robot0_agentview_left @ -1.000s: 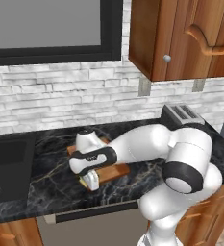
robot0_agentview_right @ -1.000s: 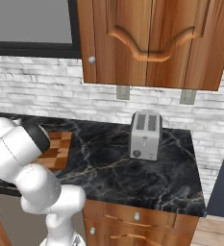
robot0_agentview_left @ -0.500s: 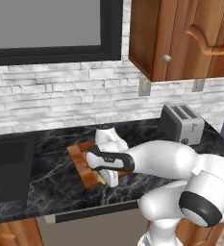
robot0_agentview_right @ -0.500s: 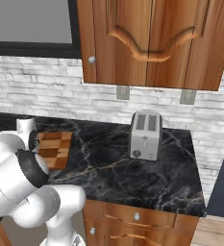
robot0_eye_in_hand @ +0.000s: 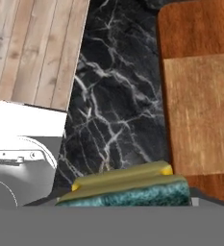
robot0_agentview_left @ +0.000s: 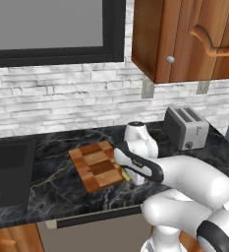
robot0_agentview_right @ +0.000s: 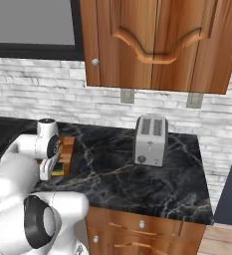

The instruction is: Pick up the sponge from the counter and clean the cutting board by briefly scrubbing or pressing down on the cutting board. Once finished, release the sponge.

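While the arm reaches across from the lower right of the left base view, you have the cutting board (robot0_agentview_left: pixel 97 165) lying flat on the counter (robot0_agentview_left: pixel 52 184) near its front edge, with the dark sink basin (robot0_agentview_left: pixel 8 172) off its left side and bare marble between them. A sliver of yellow sponge (robot0_agentview_left: pixel 125 174) shows at the board's right front corner, tucked under the hand. The gripper (robot0_agentview_left: pixel 131 178) itself is masked by the wrist there, so you cannot tell from this side how the jaws stand. The toaster (robot0_agentview_left: pixel 186 127) sits well apart toward the back right, leaving open counter behind the board up to the stone wall.

From the right base view, you see the sponge (robot0_agentview_right: pixel 59 169) with its green face up, beside the board's (robot0_agentview_right: pixel 66 149) near right edge, under the hand. To its right the counter (robot0_agentview_right: pixel 117 169) runs bare to the toaster (robot0_agentview_right: pixel 151 140), and the front edge is close by.

Looking along the hand view, you find the sponge (robot0_eye_in_hand: pixel 128 188) low in the picture, straddling the board's (robot0_eye_in_hand: pixel 200 105) edge, part over wood and part over marble (robot0_eye_in_hand: pixel 113 101). Dark finger tips (robot0_eye_in_hand: pixel 203 194) peek at its ends, so the claw looks clamped around the sponge, though little of them shows. Beyond the counter's edge you see wooden floor (robot0_eye_in_hand: pixel 31 48)
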Robot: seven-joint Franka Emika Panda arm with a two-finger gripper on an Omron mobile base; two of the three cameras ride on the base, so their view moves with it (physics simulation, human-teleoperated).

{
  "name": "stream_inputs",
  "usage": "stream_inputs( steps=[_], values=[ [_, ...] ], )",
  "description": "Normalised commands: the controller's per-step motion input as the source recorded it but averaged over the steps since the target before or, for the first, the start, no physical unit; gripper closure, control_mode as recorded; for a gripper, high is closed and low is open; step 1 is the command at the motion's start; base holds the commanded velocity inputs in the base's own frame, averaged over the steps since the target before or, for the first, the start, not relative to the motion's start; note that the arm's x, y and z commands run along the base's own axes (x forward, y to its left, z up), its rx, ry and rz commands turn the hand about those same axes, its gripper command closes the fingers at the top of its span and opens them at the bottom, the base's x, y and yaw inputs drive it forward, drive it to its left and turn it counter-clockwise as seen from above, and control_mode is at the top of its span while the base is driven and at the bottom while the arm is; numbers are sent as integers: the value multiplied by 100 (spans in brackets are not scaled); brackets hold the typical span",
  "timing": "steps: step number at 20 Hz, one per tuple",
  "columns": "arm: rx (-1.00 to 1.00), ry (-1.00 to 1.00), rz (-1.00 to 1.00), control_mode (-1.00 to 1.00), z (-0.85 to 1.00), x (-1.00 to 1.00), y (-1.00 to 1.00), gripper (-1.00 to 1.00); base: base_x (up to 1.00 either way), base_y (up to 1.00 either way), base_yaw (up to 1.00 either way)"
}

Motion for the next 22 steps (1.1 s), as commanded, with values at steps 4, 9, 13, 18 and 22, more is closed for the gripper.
stream_inputs(
  steps=[4,9,13,18,22],
  values=[
    [3,0,-8,-100,0,40,-67,100,0,0,0],
    [3,0,-4,-100,0,64,-56,100,0,0,0],
    [4,3,0,-100,-3,57,-27,100,0,0,0],
    [2,5,0,-100,-16,53,-10,100,0,0,0],
    [0,3,0,-100,-27,45,-1,-100,0,0,0]
  ],
)
